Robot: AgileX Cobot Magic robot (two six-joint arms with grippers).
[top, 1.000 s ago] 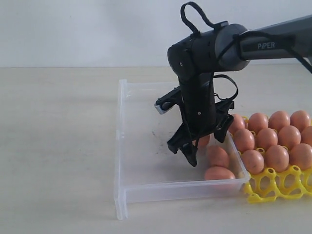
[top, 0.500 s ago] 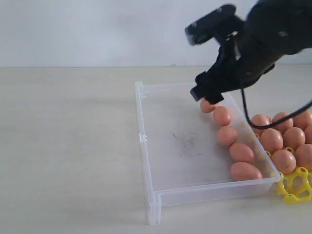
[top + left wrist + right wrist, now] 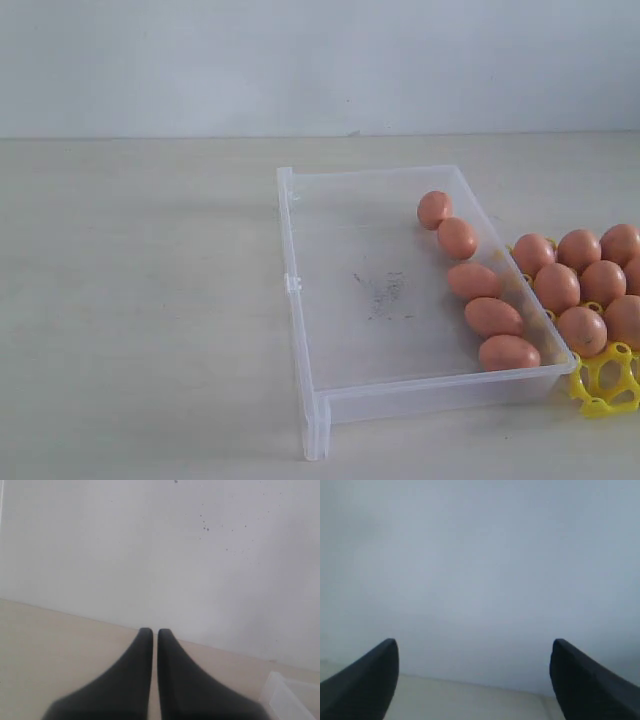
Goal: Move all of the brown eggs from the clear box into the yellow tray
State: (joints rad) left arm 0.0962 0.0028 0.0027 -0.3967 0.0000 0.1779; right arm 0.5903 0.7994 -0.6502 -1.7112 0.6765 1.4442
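I see five oval brown eggs (image 3: 475,281) along the right wall of the clear plastic box (image 3: 300,330), nearest the yellow lattice tray (image 3: 600,385) at the right edge, probably for short carries; my right gripper (image 3: 475,642) gapes empty, my left gripper (image 3: 155,630) is closed.

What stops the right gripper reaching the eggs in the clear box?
Probably nothing, so yes: five brown eggs lie uncovered along one wall of the clear box, and the right gripper is open and empty.

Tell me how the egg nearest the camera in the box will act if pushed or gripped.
That egg lies on its side on the box's smooth floor, so a push would probably roll it. Its rounded shell may slip in a grip and likely cracks if squeezed hard.
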